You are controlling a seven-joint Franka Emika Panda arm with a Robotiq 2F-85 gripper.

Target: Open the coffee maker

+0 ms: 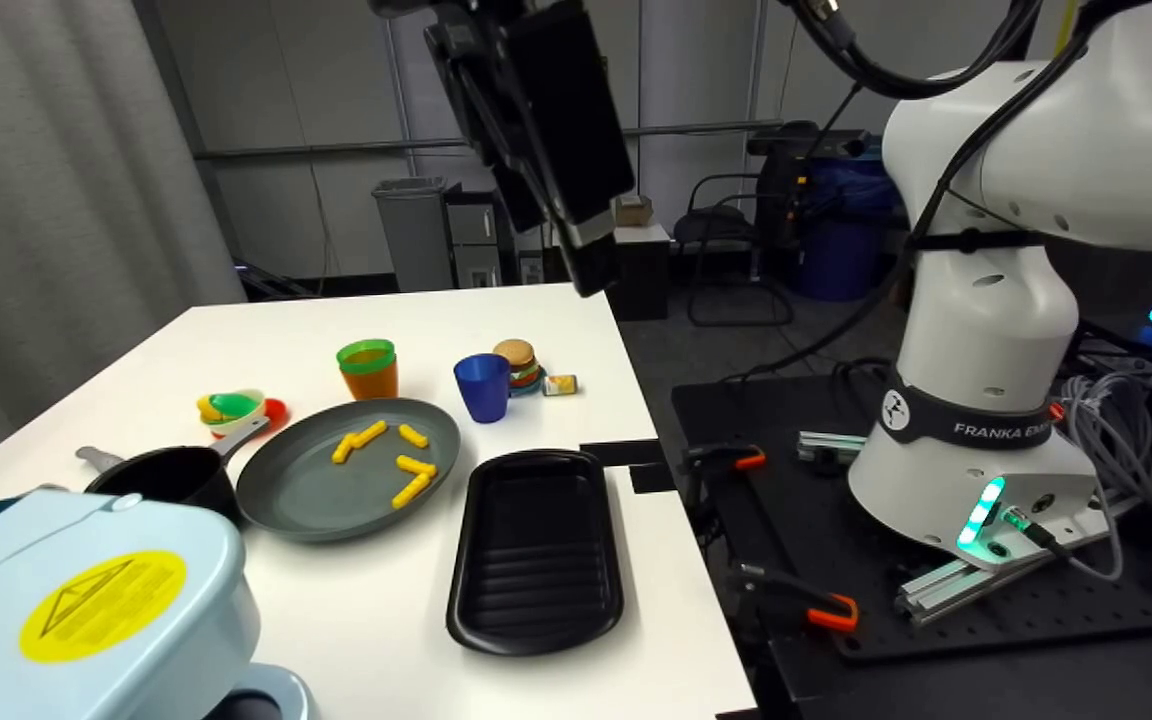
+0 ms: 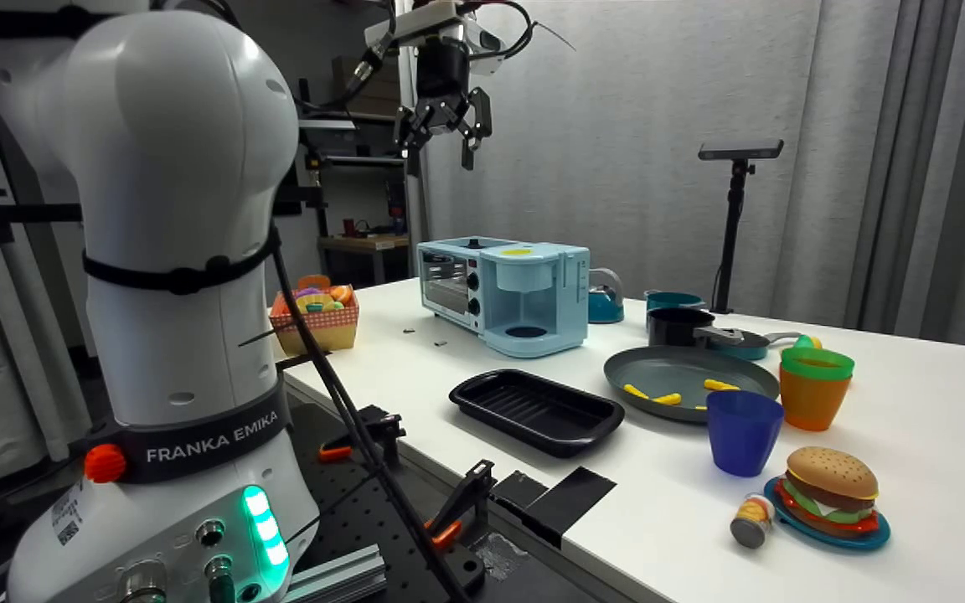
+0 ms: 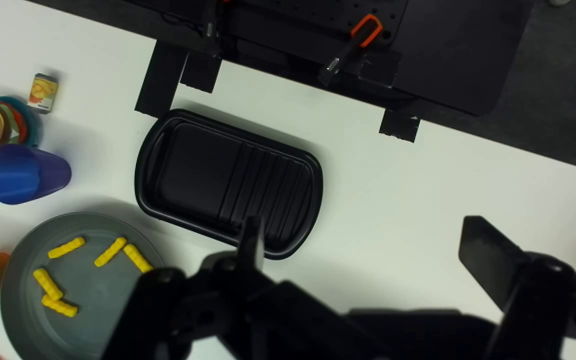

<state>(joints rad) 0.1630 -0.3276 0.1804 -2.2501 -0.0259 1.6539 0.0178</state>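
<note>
White tabletop is found laid with kitchenware, recorded here from the near side outward. Nearest, a toy burger is set on a blue plate, with a small can lying just beside. Next, a blue cup and a black oblong tray are noted, then a grey pan bearing yellow pieces. High over the tabletop, the gripper is suspended; its fingers are spread wide apart and nothing is grasped between them. Farther back, the coffee maker is located, upright, with an oven adjoining and a round yellow sticker on its top. No contact between gripper and coffee maker is observed; the two are well apart, and the coffee maker is not shown in the wrist view. In both exterior views the top appears closed, so opening is judged not yet done. Approach, purchase on the top and the lift itself are all assessed as outstanding; how the top is hinged cannot be told. Beyond the coffee maker, a teal kettle is partly hidden, and a grey curtain is hung as backdrop.
</note>
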